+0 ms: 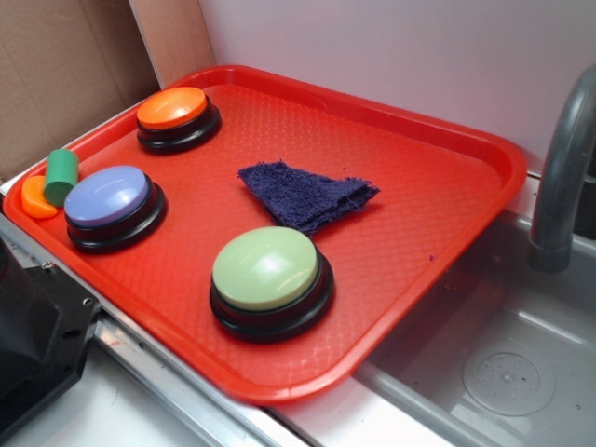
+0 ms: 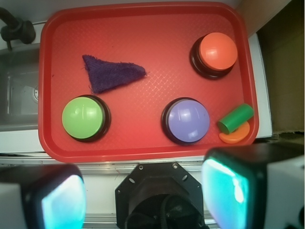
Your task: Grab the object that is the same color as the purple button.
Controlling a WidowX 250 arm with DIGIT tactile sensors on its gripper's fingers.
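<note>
Black tool (image 2: 143,200), translucent teal-lit fingers (image 2: 62,202)

One red tray (image 1: 484,177) is sitting ahead of the end effector. Three push buttons are resting on it: one purple button (image 2: 187,120), one orange-domed button (image 2: 217,51), one green-domed button (image 2: 84,117). One dark purple rag (image 2: 111,73) is lying farther out. One green cylinder (image 2: 235,118) and one orange piece (image 2: 235,135) are lying at the tray's edge. One faucet (image 1: 564,177) is standing over one sink (image 1: 503,354).

A dark purple rag (image 1: 305,195) lies flat on the red tray (image 1: 438,214), between the orange button (image 1: 177,118) and green button (image 1: 270,282). The purple button (image 1: 114,207) sits near the tray's right edge, just beside a green cylinder (image 1: 61,176).
</note>
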